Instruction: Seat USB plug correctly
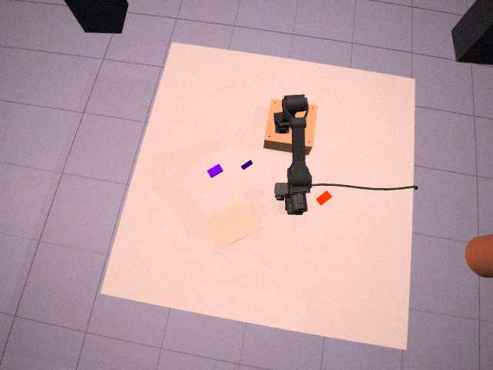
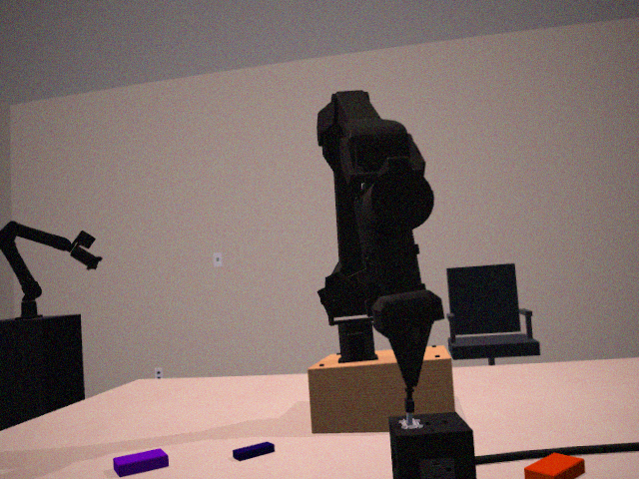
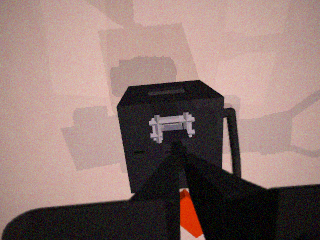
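Note:
The black power cube (image 2: 430, 448) (image 3: 150, 150) stands on the table in front of the arm's base. On its top sits a silver socket frame (image 2: 411, 424) (image 3: 171, 123). My gripper (image 2: 408, 394) (image 3: 179, 162) points straight down over the socket and is shut on the small dark USB plug (image 2: 408, 408). The plug hangs upright, its lower end at the socket frame; I cannot tell how deep it sits. In the wrist view the fingers hide the plug. A black cable (image 1: 358, 186) (image 2: 541, 452) (image 3: 232, 145) runs from the cube to the right.
An orange block (image 1: 323, 197) (image 2: 553, 465) (image 3: 189, 215) lies close right of the cube. A purple block (image 1: 215, 170) (image 2: 140, 460) and a dark blue block (image 1: 246, 164) (image 2: 253, 450) lie to the left. A cream sheet (image 1: 233, 223) lies in front. The arm stands on a wooden base (image 1: 278, 145) (image 2: 355, 396).

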`<state>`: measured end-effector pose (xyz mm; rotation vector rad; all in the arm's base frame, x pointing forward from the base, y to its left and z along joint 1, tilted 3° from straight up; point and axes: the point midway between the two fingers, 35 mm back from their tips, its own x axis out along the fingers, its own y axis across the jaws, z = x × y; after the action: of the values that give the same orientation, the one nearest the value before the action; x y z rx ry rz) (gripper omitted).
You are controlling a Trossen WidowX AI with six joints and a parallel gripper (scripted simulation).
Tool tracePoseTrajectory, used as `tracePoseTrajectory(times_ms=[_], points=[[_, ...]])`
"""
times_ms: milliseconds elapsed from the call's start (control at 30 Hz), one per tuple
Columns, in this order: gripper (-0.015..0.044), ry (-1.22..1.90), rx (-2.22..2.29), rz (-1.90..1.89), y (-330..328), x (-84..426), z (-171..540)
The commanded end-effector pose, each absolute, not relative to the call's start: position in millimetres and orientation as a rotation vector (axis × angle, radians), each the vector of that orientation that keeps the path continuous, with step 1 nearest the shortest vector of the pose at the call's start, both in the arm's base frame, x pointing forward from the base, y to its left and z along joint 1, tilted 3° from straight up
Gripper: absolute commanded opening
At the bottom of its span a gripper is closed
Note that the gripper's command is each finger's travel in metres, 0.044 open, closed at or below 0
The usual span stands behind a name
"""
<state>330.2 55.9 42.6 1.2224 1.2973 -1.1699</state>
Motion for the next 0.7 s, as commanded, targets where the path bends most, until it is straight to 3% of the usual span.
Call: tracePoseTrajectory(times_ms=[0,667], points=[[0.0000,1.304,1.223,-1.161,56.8,330.4,41.9],[0.0000,1.304,1.223,-1.161,56.7,330.3,39.5]])
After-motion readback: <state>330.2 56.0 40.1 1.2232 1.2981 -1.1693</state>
